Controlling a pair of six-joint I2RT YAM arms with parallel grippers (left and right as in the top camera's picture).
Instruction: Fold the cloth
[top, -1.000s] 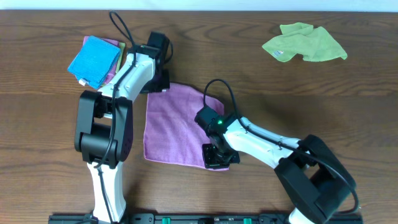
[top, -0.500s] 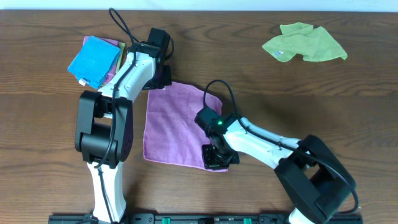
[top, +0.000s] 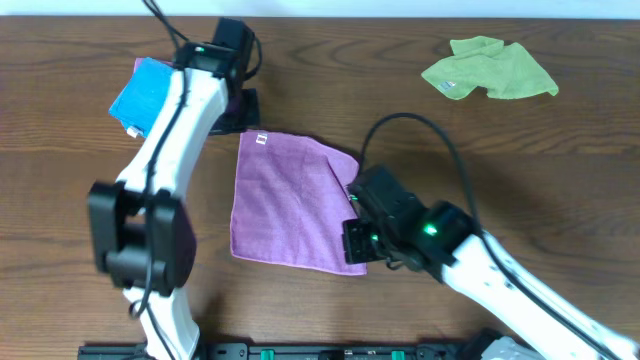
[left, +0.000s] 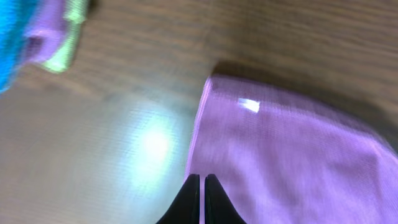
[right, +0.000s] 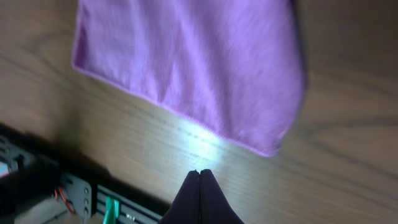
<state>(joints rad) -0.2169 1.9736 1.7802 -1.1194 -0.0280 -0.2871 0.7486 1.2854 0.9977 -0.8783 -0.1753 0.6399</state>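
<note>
Overhead, we see the plain purple square microfibre cloth (top: 290, 205) mid-table, its far right corner creased, on the dark wooden table (top: 420, 130) with bare wood along every edge, the left gripper (top: 246, 106) just past its far corner, the right gripper (top: 353, 243) at its near right corner, and the crumpled lime-green cloth (top: 490, 68) well apart. Left wrist adds what overhead hides: the left gripper (left: 202, 177) is closed and empty, tips over the cloth's (left: 286, 155) side edge. Right wrist: the right gripper (right: 200, 173) is closed on nothing over bare wood, just off the cloth's (right: 193, 56) edge.
</note>
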